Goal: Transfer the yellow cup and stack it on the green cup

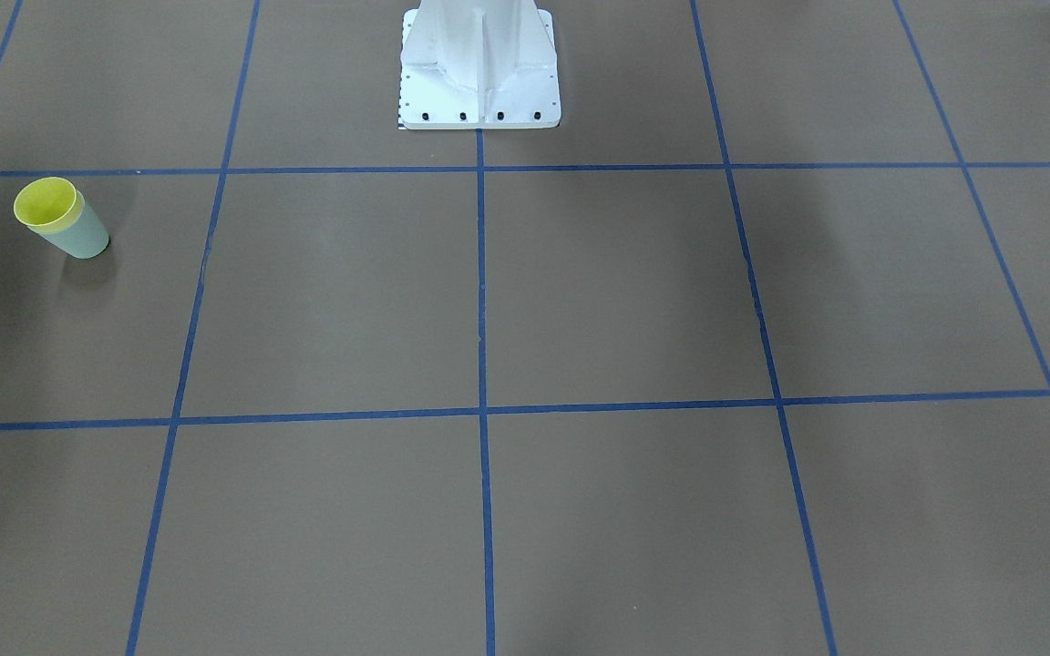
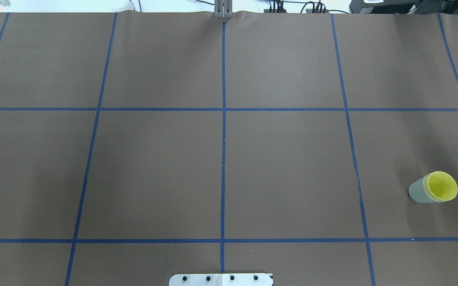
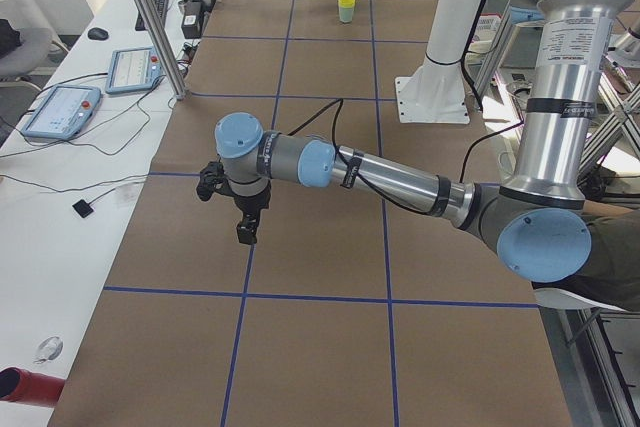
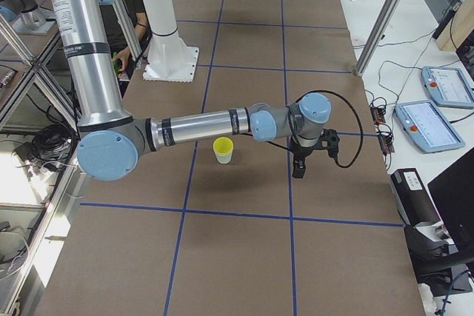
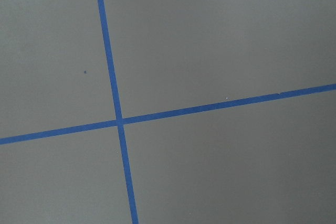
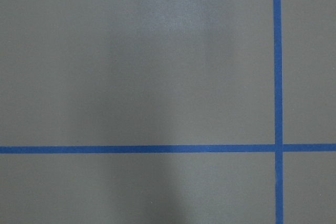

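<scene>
Sitting nested inside the green cup (image 2: 416, 191), the yellow cup (image 2: 441, 186) shows only its rim and its inside above it. The pair stands upright on the tabletop (image 2: 284, 167), far on the robot's right side. The right gripper (image 4: 299, 169) hangs pointing down near the cups without touching them; its fingers are wide apart. The left gripper (image 3: 246, 232) hangs over the left part, well apart from the cups, and it is also wide open.
</scene>
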